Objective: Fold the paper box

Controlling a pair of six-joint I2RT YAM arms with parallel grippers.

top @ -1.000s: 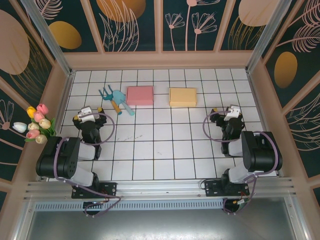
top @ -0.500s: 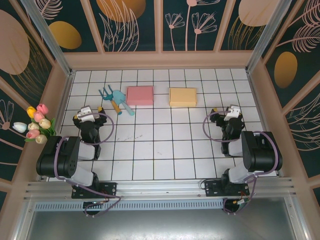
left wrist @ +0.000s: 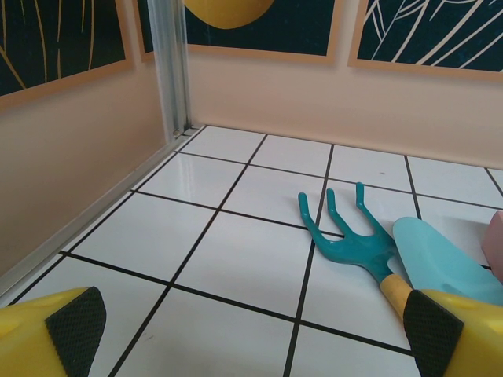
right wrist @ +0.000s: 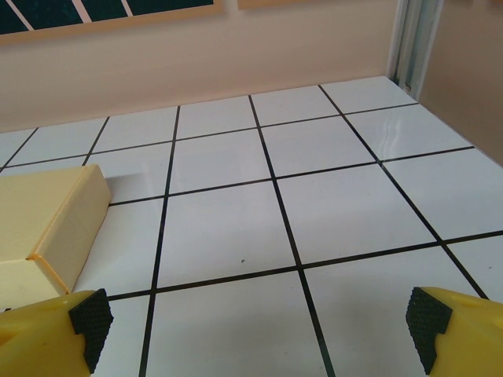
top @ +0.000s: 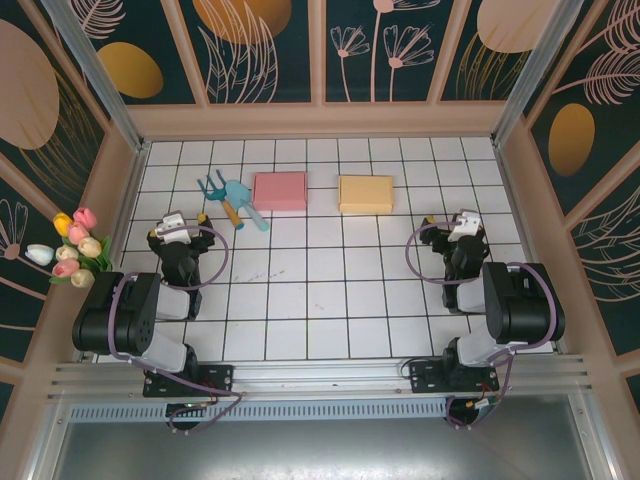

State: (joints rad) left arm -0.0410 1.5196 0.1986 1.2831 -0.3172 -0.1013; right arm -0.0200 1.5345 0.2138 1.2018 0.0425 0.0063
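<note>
Two paper boxes lie at the back of the tiled table: a pink box (top: 280,190) and a yellow box (top: 366,194), both looking flat and closed. My left gripper (top: 173,226) hovers at the left, open and holding nothing, well short of the pink box. In the left wrist view the left gripper (left wrist: 255,330) stands wide over bare tile, and the pink box's edge (left wrist: 496,234) peeks in at the far right. My right gripper (top: 463,223) sits at the right, also open. The right gripper (right wrist: 259,326) is over bare tile, with the yellow box (right wrist: 39,220) ahead to its left.
A teal garden fork (top: 212,184) and a light blue trowel (top: 243,202) lie left of the pink box; the fork (left wrist: 350,236) is just ahead of my left fingers. Walls enclose the table on three sides. Artificial tulips (top: 75,246) stand on the inner side of the left wall.
</note>
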